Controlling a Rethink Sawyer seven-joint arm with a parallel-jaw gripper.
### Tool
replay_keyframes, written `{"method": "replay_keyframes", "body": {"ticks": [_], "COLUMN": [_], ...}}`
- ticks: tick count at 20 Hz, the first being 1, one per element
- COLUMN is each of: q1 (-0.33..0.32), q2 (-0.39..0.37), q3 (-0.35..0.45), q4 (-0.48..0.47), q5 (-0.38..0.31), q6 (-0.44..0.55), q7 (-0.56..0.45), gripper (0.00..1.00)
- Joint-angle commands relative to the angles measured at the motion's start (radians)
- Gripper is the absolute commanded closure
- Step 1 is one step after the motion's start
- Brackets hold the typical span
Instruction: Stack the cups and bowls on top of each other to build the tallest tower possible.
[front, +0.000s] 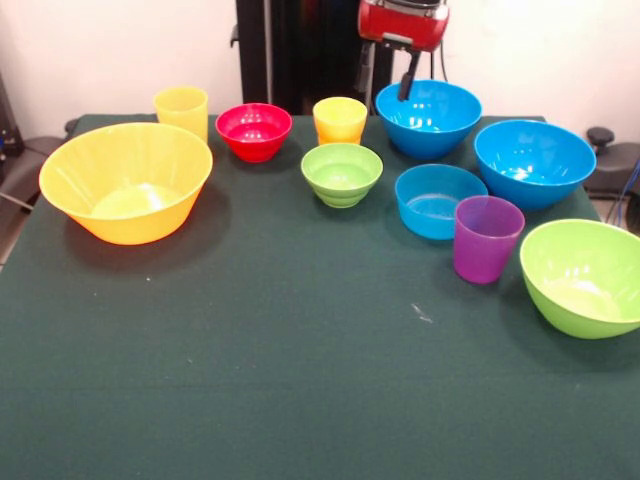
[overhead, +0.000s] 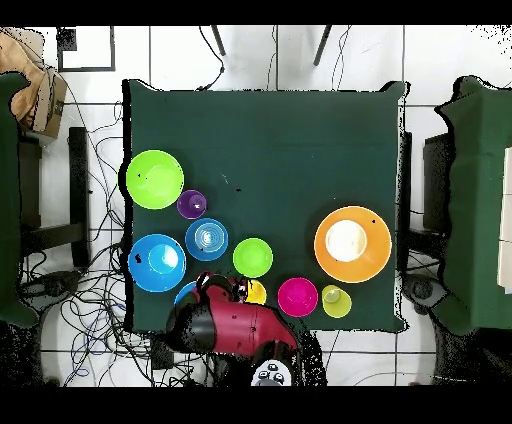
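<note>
Blue large bowl at the desk's far edge sits right under the pincer, whose one visible dark finger dips toward its rim, open or closed I cannot tell, while the orange-yellow base bowl lies well apart across the desk.

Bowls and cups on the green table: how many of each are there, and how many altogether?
Bowls: 7 (orange-yellow bowl, red bowl, small green bowl, far blue bowl, right blue bowl, shallow blue bowl, lime green bowl)
Cups: 3 (left yellow cup, middle yellow cup, purple cup)
Total: 10
</note>
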Motion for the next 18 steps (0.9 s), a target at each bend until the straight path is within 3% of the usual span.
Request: {"method": "replay_keyframes", "body": {"ticks": [1,7,14,18], "q1": [0.012,-0.009,-0.064,-0.061], "q2": [0.054,0.087,0.304,0.389], "q3": [0.049,0.063,0.102,0.096], "q4": [-0.028,-0.039,-0.185,-0.291], "q5": [0.032,0.028,0.037,0.043], "q6": [0.115,0.082,-0.022,-0.003], "q7": [0.139,0.136,0.126,0.105], "gripper": [0.0,0.0,0.0,0.0]}}
